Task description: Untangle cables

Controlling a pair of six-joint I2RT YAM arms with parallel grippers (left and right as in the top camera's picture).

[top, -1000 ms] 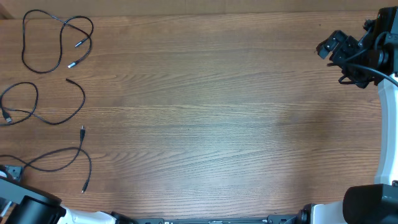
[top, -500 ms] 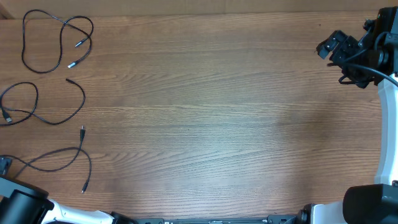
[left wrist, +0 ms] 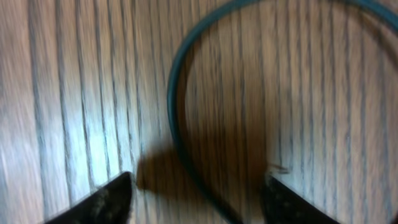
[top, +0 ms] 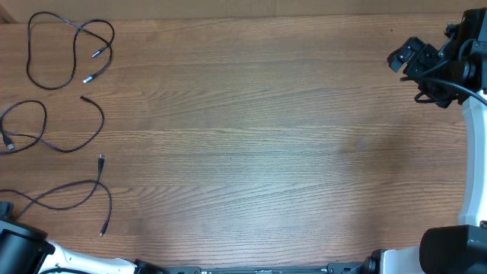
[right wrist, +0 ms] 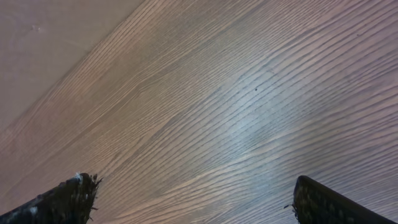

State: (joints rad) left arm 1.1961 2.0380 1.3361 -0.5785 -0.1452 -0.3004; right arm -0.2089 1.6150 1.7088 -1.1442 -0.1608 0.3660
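Three thin black cables lie apart at the table's left in the overhead view: a looped one (top: pixel 70 44) at the back, a second (top: pixel 57 141) in the middle, and a third (top: pixel 76 194) near the front. My left gripper (left wrist: pixel 196 202) hovers low over the front cable, whose arc (left wrist: pixel 176 106) runs between the spread fingers (left wrist: pixel 102 202) without touching them. The left arm (top: pixel 19 255) shows only at the front left corner. At the far right my right gripper (top: pixel 403 56) stands open over bare wood, its fingertips (right wrist: pixel 71 199) wide apart with nothing between them.
The wooden table (top: pixel 251 144) stretches between the two arms. The right arm's white link (top: pixel 475 152) runs along the right edge, and the cables lie close to the left edge.
The left arm has drawn back toward the front left corner. The front cable has not moved. The right arm has not moved.
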